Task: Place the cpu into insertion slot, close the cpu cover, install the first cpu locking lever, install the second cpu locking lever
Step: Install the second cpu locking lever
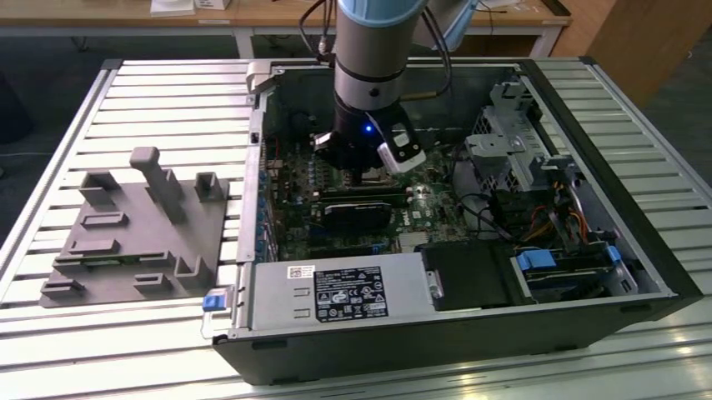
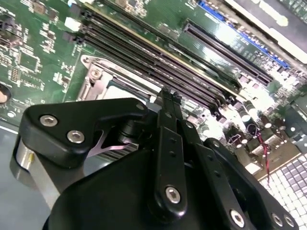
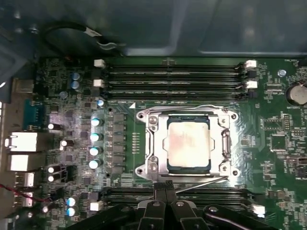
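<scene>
In the exterior view: open computer case [image 1: 656, 275] on a slatted table [image 1: 167, 100], with the gripper [image 1: 362, 173] down inside over the motherboard [image 1: 292, 225], just at twelve o'clock of a black graphics card [image 1: 362, 210]. At six o'clock of the card, a power supply label [image 1: 347, 293], white and black, its writing not legible. At nine o'clock of the case, on the exterior view's left, a grey fixture block [image 1: 133, 225].

In the first wrist view: the cpu [image 3: 188, 145] seated flat in the socket, silvery top up, its slightly longer side square to the memory slots [image 3: 172, 76]. The cpu cover [image 3: 151, 143] down flat around it. Taking the gripper-side slots as six o'clock of the socket, a thin lever wire [image 3: 201, 183] slanting from about four towards six, ending just beside the fingertips [image 3: 159, 188]. Fingertips pressed together, nothing visible between them. No readable board print.

In the second wrist view: black fingers meeting in one closed bar, tip just over the socket edge, near the long slots.
</scene>
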Motion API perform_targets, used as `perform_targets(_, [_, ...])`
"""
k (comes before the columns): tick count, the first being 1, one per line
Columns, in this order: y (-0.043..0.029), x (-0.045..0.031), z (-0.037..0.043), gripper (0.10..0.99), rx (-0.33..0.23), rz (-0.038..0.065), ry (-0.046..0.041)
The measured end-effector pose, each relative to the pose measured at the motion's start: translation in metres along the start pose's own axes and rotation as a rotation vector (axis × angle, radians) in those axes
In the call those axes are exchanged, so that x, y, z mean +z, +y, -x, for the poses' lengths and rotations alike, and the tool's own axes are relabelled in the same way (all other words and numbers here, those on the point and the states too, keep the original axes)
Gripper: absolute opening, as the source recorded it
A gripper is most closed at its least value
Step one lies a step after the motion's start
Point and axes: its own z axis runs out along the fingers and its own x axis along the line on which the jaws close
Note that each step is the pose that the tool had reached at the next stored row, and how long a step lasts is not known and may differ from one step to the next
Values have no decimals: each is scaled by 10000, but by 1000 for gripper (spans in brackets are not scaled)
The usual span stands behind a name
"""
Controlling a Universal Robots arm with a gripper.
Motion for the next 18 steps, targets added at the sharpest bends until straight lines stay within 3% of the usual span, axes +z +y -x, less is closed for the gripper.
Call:
perform_targets(5, [-6,9,-14,106,1,36,0])
perform_targets(9, [-52,23,-13,106,1,99,0])
perform_targets(16, [-140,24,-31,106,-7,658,9])
perform_targets(18, [-169,24,-36,106,-9,766,10])
